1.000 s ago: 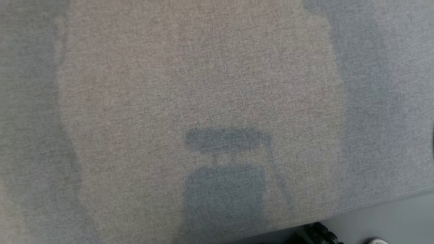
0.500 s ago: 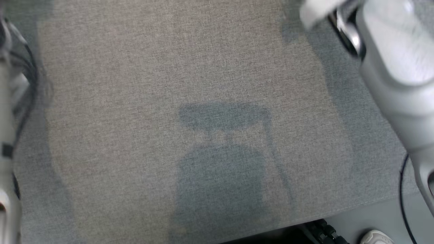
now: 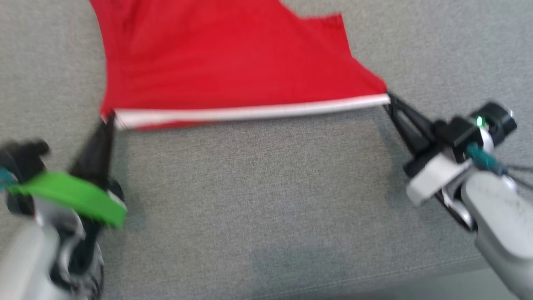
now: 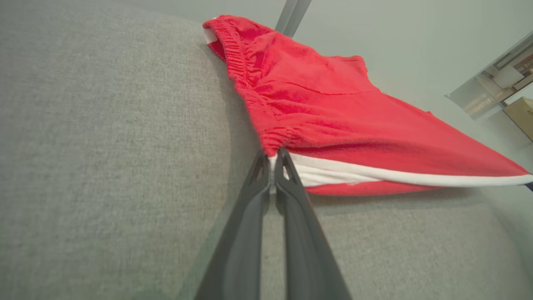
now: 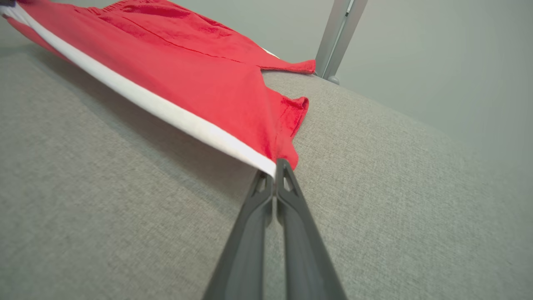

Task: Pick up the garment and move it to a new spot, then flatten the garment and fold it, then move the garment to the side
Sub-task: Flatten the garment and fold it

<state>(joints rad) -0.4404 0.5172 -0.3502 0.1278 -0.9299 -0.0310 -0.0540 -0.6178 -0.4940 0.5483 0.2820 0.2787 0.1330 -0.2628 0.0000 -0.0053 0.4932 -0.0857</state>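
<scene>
The left gripper comes up from below, its two dark fingers pressed together and pinching one corner of the garment. That corner is lifted a little, with a shadow under it on the grey cushion. The garment is red. A gathered waistband runs from the pinched corner up to the far end, and a white stripe stretches taut from the fingertips off to the right edge. Beyond the cushion stands a grey pole against a pale wall. A cardboard box sits far right.
</scene>
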